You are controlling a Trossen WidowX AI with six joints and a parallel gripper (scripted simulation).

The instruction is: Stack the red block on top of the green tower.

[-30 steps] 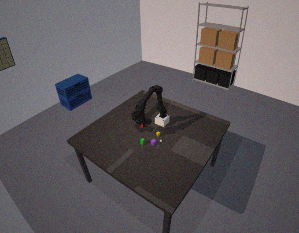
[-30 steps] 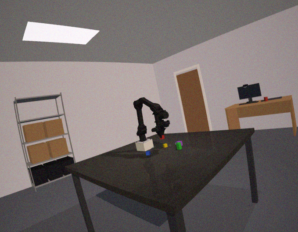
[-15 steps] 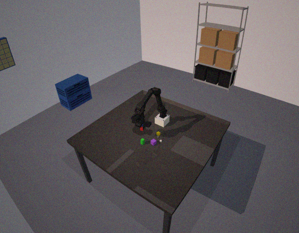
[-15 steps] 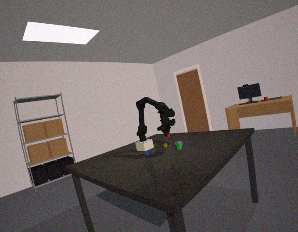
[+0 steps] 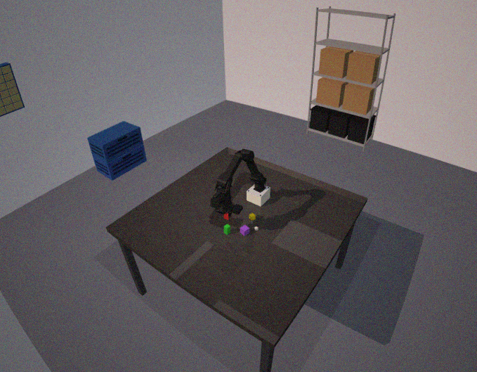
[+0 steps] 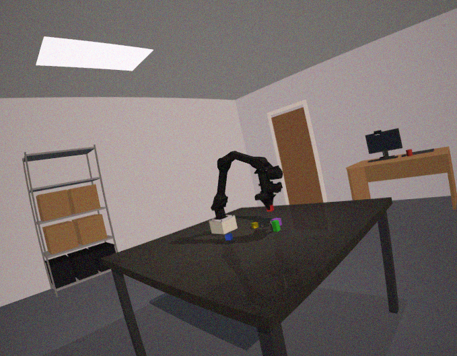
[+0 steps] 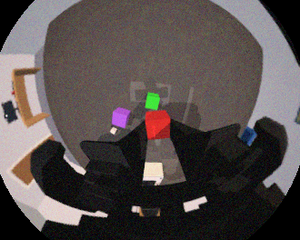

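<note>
Transport step: carrying the red block (image 7: 157, 125) above the dark counter (image 5: 255, 289), jaws clamped on it, heading toward the green tower (image 5: 227, 228) standing near the purple cube (image 5: 244, 230). Needing next, by judgement: centring directly overhead, lowering gently, releasing without nudging the tower.
</note>
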